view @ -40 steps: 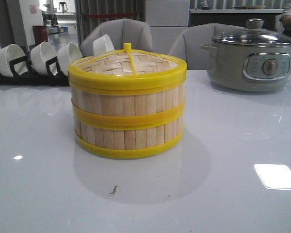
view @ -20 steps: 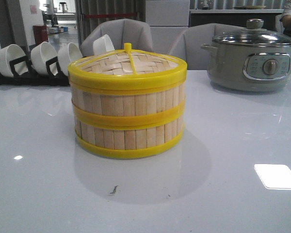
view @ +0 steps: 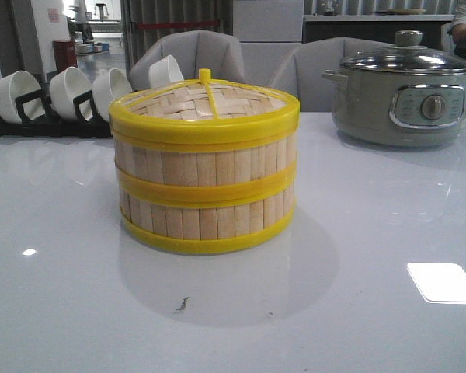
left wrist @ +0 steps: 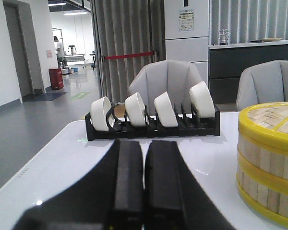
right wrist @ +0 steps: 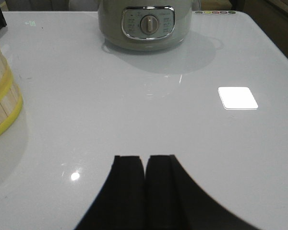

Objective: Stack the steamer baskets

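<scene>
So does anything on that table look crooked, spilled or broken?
Nothing much. The steamer baskets sit squarely stacked with the lid level. Only a small dark speck marks the table in front.

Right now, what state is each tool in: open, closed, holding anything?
Left tool: closed, fingers together, holding nothing, apart from the steamer baskets.
Right tool: closed, holding nothing, over the bare table.
</scene>
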Robot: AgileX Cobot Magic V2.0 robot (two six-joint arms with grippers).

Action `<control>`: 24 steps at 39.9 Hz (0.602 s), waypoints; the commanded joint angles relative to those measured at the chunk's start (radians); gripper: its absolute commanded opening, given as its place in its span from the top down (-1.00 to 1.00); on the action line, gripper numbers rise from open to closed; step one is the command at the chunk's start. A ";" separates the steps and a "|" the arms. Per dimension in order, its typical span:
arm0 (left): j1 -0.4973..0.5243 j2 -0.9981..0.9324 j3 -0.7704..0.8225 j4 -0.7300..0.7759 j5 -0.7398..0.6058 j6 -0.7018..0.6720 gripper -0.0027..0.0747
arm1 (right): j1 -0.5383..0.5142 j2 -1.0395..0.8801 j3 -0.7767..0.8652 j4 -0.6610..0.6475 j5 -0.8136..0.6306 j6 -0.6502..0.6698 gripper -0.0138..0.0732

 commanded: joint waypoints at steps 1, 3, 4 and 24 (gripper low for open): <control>0.000 -0.013 0.000 -0.009 -0.092 0.003 0.71 | -0.009 0.009 -0.031 -0.005 -0.084 -0.006 0.57; 0.000 -0.013 0.000 -0.009 -0.092 0.003 0.71 | -0.009 0.009 -0.031 -0.005 -0.084 -0.006 0.57; 0.000 -0.013 0.000 -0.009 -0.092 0.003 0.71 | -0.009 0.009 -0.031 -0.005 -0.084 -0.006 0.57; 0.000 -0.013 0.000 -0.009 -0.092 0.003 0.71 | -0.009 -0.013 -0.030 -0.029 -0.122 -0.006 0.57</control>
